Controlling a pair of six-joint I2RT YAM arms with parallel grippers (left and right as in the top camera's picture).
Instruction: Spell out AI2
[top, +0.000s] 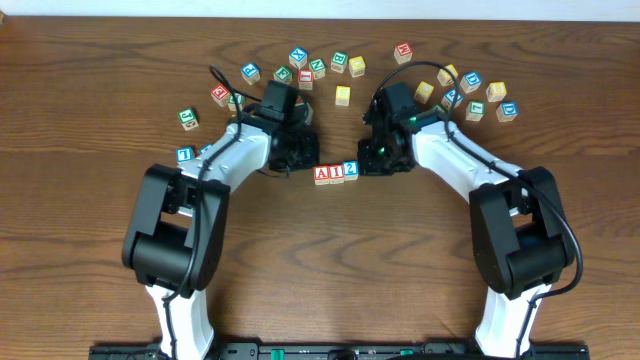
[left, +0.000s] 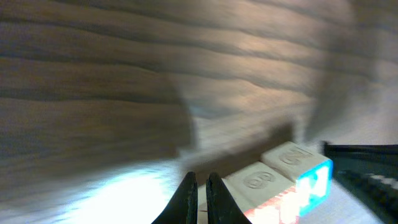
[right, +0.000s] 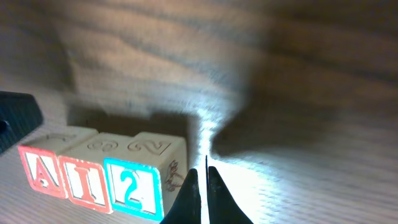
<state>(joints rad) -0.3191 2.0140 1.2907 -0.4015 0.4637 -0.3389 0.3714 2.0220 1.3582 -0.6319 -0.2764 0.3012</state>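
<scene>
Three wooden blocks stand in a touching row at the table's middle: a red A block (top: 322, 175), a red I block (top: 336, 174) and a blue 2 block (top: 350, 169). In the right wrist view they read A (right: 41, 171), I (right: 84, 178), 2 (right: 130, 186). My left gripper (top: 297, 158) is shut and empty, just left of the row; its fingertips (left: 199, 186) sit beside the row's end block (left: 258, 183). My right gripper (top: 377, 155) is shut and empty, just right of the 2 block; its fingertips (right: 201, 177) are next to that block.
Several loose letter blocks lie scattered along the far side, such as a yellow one (top: 343, 94), a red one (top: 403, 52) and a green one (top: 187, 118). A blue block (top: 184, 154) lies at the left by my left arm.
</scene>
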